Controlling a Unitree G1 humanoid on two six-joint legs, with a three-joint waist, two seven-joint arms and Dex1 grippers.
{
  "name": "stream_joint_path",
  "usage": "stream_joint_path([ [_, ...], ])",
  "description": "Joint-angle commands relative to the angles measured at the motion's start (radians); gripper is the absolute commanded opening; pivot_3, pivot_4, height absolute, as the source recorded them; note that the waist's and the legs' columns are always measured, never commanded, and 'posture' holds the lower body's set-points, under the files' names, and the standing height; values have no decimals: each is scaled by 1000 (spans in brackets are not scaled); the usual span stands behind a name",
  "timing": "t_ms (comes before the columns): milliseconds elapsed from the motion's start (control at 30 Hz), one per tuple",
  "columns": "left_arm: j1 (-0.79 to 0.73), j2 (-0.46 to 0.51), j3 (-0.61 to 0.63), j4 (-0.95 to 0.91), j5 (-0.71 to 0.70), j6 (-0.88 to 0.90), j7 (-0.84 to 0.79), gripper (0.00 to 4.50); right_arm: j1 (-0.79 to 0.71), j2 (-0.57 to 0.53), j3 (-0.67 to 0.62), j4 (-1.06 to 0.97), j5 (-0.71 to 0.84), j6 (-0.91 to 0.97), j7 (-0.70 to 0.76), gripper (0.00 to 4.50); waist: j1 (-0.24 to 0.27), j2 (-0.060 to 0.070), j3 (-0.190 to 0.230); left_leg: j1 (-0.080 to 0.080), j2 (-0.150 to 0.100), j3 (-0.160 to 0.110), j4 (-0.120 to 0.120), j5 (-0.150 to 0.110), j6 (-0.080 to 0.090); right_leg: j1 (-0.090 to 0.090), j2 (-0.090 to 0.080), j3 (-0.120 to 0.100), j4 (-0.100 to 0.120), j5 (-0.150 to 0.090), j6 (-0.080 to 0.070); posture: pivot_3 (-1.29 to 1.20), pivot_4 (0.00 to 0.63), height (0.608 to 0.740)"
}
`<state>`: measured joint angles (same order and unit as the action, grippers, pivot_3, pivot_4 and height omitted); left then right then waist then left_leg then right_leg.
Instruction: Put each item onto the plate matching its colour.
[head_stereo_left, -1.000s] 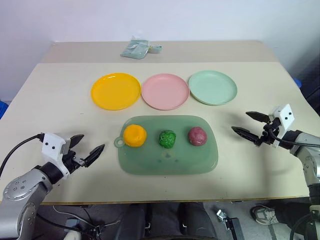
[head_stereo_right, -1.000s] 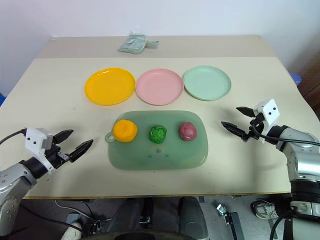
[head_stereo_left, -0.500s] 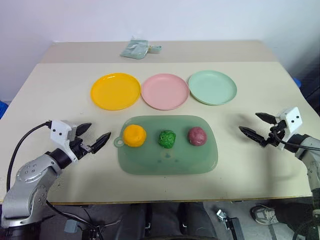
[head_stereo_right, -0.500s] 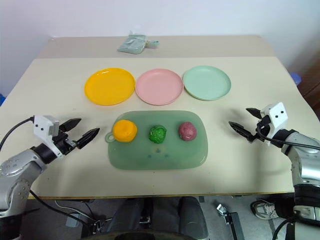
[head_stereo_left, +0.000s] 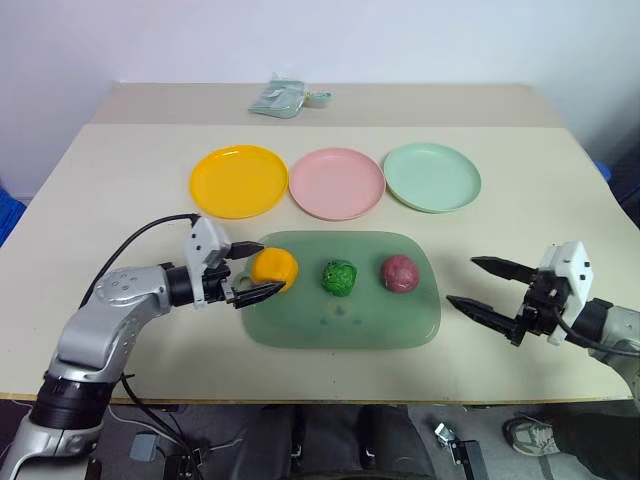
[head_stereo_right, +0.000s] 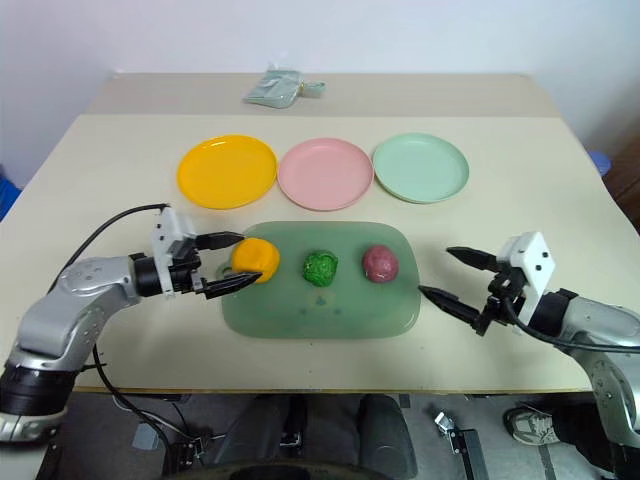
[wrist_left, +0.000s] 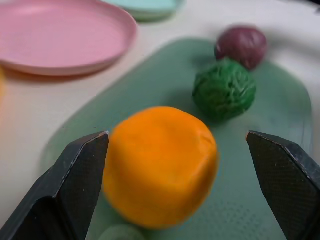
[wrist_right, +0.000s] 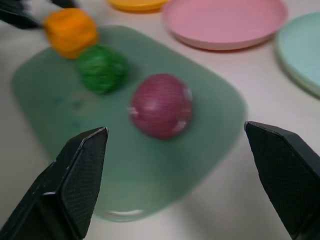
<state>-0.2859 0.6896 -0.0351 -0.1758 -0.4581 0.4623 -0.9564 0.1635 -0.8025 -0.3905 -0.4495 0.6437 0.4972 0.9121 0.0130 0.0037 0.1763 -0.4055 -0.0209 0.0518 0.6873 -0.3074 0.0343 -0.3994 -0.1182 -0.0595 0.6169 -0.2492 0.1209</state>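
Observation:
Three balls lie in a row on the translucent green tray (head_stereo_left: 340, 330): orange ball (head_stereo_left: 273, 268), knobbly green ball (head_stereo_left: 339, 277), magenta ball (head_stereo_left: 399, 272). Behind the tray stand the yellow plate (head_stereo_left: 238, 180), pink plate (head_stereo_left: 336, 183) and mint plate (head_stereo_left: 431, 176), all bare. My left gripper (head_stereo_left: 271, 266) is open at the tray's left end, one finger on each side of the orange ball (wrist_left: 160, 165), with gaps showing. My right gripper (head_stereo_left: 460, 280) is open just off the tray's right edge, pointing at the magenta ball (wrist_right: 161, 105).
A crumpled pale green packet (head_stereo_left: 285, 98) lies at the back of the table. A black cable (head_stereo_left: 140, 235) loops over my left forearm. The table's near edge runs close below both grippers.
My left gripper has swung right from the table's left side until its fingers straddle the orange ball. My right gripper has come nearer and leftward, toward the tray's right edge. Both stayed open.

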Motion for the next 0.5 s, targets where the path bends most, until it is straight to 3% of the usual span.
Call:
stream_joint_path([
  [33,-38,-6,-37,50,56,-36,-14,4241,6,21,4,-72,15,11,-43,4496,-1,0,0,0,0,0,0,0,0,0,0,0,0,0,0,0,150,740],
  [167,-56,-18,-42,78,77,-49,-14,3047,12,43,14,-99,8,13,-77,4500,1,0,0,0,0,0,0,0,0,0,0,0,0,0,0,0,150,740],
  [300,-98,-56,19,121,74,-64,54,3038,3,57,35,-95,-7,0,-97,4500,3,0,0,0,0,0,1,0,0,1,0,0,0,0,0,0,150,740],
  [400,-209,-129,124,257,117,-127,257,3038,-22,68,50,-72,-21,-19,-104,4500,3,-2,1,-1,0,-2,4,0,1,1,1,-1,2,0,0,0,150,740],
  [500,-330,-140,116,449,257,-167,453,3038,-50,73,66,-44,-33,-30,-105,4500,2,-2,1,-2,0,-3,7,0,1,1,1,-1,4,0,0,0,150,740],
])
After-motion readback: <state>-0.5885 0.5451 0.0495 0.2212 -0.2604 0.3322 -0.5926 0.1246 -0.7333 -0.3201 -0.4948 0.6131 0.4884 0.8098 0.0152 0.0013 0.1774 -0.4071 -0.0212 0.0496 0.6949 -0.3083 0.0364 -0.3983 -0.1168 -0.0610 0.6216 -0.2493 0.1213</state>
